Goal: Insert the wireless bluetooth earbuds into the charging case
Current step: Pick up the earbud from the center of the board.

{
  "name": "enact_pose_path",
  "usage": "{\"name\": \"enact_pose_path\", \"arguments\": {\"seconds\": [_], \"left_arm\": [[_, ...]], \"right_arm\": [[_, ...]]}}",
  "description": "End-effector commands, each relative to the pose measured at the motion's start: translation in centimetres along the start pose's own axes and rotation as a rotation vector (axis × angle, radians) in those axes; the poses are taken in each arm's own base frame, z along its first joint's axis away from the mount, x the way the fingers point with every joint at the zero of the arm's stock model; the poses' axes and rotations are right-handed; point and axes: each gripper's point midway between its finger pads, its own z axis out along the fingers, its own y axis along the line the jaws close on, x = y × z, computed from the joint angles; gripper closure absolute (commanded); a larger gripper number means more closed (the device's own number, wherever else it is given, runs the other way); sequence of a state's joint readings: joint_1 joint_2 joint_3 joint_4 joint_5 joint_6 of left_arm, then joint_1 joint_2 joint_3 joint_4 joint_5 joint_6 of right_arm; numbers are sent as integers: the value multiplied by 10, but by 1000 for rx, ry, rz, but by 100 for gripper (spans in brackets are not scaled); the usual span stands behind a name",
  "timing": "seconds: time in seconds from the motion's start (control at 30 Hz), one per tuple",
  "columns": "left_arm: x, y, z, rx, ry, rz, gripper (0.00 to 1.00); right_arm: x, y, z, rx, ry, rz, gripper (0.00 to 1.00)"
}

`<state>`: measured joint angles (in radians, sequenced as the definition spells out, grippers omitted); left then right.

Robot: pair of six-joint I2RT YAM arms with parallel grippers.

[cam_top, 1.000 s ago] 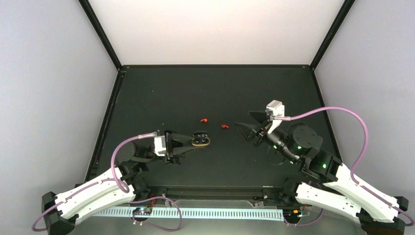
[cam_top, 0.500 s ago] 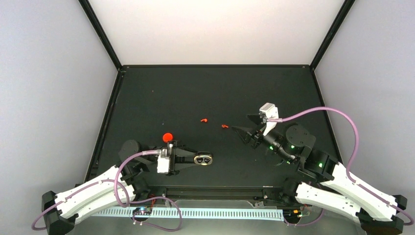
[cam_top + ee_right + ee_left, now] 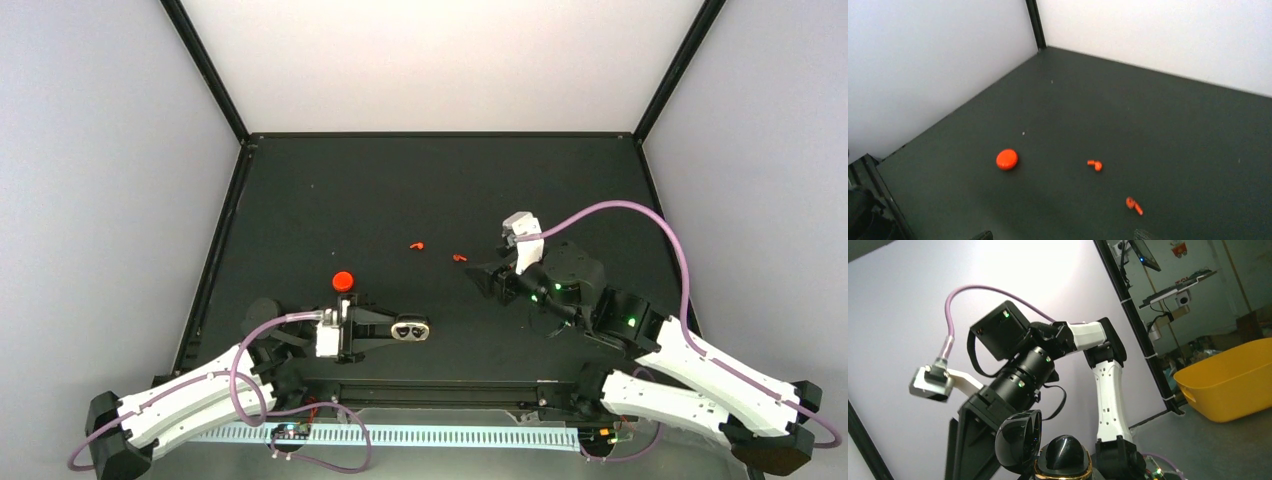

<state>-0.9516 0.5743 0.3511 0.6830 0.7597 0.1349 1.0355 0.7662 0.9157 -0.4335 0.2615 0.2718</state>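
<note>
A small round red-orange puck lies on the black table; the right wrist view shows the puck too. Two tiny red-orange earbuds lie apart right of it: one earbud and the other earbud. My right gripper hovers open and empty just right of the nearer earbud. My left gripper is shut on the charging case, a glossy black clamshell with a gold rim, its lid hinged up, near the front edge.
Black frame posts rise at the table's back corners. The left wrist view looks across at the right arm and a yellow tub outside the enclosure. White walls surround the table.
My left gripper pulled back toward the near edge with the black object, uncovering the red puck. My right gripper moved left toward the earbuds.
</note>
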Motion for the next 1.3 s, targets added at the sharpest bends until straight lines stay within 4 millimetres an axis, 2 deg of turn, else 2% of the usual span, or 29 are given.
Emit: {"name": "enact_pose_path", "arguments": {"seconds": [0.0,0.13,0.23,0.3,0.4,0.57,0.63,0.77,1.0,1.27], "left_arm": [[-28,0,-6,-26,-111,28,99],[-32,2,-9,-53,-126,19,98],[-33,7,-14,-104,-138,0,99],[-34,11,-18,-146,-154,-11,98],[-35,17,-25,-210,-176,-28,98],[-30,21,-34,-272,-186,-65,98],[-26,22,-39,-296,-187,-81,98],[-23,23,-44,-327,-184,-97,98],[-21,22,-46,-334,-177,-101,98],[-18,21,-46,-330,-173,-114,98]], "right_arm": [[22,-12,-2,52,94,93,27],[52,-17,3,87,210,161,27],[93,-29,4,163,409,196,28],[128,-38,-4,221,572,218,30],[170,-43,-18,263,737,264,32],[236,-34,-44,246,974,378,37],[254,-29,-50,227,1039,410,39],[278,-27,-56,229,1126,429,44],[305,-24,-63,229,1231,464,49],[323,-19,-80,232,1333,512,53]]}}
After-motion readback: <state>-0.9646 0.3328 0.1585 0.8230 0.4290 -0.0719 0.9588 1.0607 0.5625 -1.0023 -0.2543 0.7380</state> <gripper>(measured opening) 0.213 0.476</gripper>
